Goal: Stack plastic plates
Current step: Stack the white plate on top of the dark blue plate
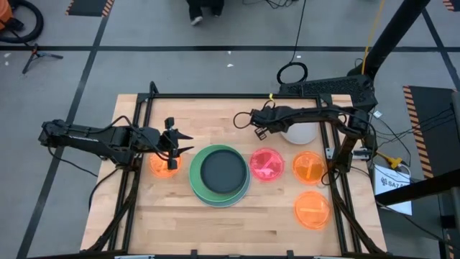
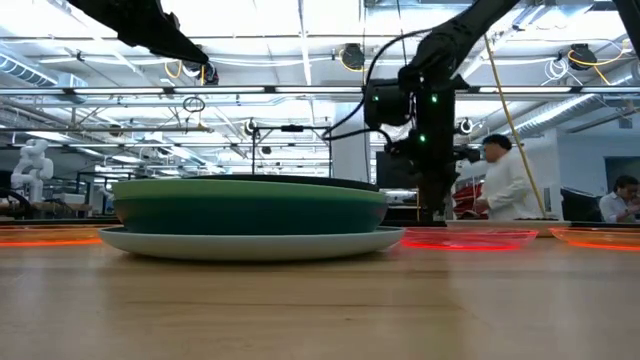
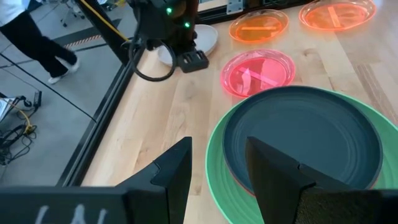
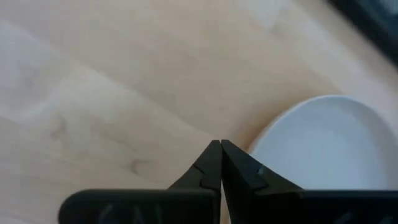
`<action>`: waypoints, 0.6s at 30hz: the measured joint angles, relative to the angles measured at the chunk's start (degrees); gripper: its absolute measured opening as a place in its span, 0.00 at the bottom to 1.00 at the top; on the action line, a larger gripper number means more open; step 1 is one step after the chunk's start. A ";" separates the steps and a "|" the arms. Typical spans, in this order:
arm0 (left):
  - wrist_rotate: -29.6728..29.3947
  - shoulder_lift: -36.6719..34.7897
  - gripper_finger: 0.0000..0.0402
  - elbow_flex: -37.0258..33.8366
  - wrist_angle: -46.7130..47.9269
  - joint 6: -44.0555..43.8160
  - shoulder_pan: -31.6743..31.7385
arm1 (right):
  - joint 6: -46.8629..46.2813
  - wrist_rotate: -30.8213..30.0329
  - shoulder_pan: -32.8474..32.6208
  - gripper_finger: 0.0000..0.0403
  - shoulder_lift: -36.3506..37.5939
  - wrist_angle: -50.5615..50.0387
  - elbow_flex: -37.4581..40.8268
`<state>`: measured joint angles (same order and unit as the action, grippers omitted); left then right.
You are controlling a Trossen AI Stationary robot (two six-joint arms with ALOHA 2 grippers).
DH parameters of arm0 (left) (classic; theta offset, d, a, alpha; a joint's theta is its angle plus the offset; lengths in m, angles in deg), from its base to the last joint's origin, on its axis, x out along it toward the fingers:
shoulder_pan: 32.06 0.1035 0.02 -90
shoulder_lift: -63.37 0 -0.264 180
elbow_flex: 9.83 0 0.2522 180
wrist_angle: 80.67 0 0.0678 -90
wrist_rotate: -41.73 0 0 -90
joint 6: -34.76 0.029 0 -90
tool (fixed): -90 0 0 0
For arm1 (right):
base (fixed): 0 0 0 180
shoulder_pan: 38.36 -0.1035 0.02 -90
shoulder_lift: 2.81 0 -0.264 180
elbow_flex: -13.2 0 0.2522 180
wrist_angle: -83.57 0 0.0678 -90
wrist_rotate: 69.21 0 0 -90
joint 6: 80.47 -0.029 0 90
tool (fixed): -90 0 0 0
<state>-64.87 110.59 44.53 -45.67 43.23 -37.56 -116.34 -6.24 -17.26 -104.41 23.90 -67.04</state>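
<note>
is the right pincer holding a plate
No, the right pincer is shut on nothing, hovering over bare table beside the white plate.

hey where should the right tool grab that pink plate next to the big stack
Judging by its pose, take the pink plate by its thin raised rim, one finger inside, one outside. Come from the back edge, nearest the right tool; the stack crowds its left side.

Eight plastic plates (image 1: 219, 173), two arms (image 1: 93, 138)

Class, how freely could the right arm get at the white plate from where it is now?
Probably freely: the right gripper, fingers shut, hangs beside the white plate near the table's far edge, and nothing lies between them. It would have to open first.
</note>
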 joint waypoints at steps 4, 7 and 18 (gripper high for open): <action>0.00 0.02 0.39 0.00 -0.02 0.00 0.00 | -3.82 0.16 0.67 0.01 0.06 -7.33 -3.27; 0.00 0.00 0.39 0.00 0.00 0.00 0.00 | -6.38 1.18 1.42 0.08 0.10 -10.57 -4.36; 0.02 0.02 0.39 0.00 0.02 -0.11 0.00 | -9.01 4.58 3.64 0.40 0.00 -7.27 0.38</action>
<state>-64.85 110.61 44.53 -45.65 43.12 -37.56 -125.35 -1.65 -13.62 -104.42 16.63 -66.66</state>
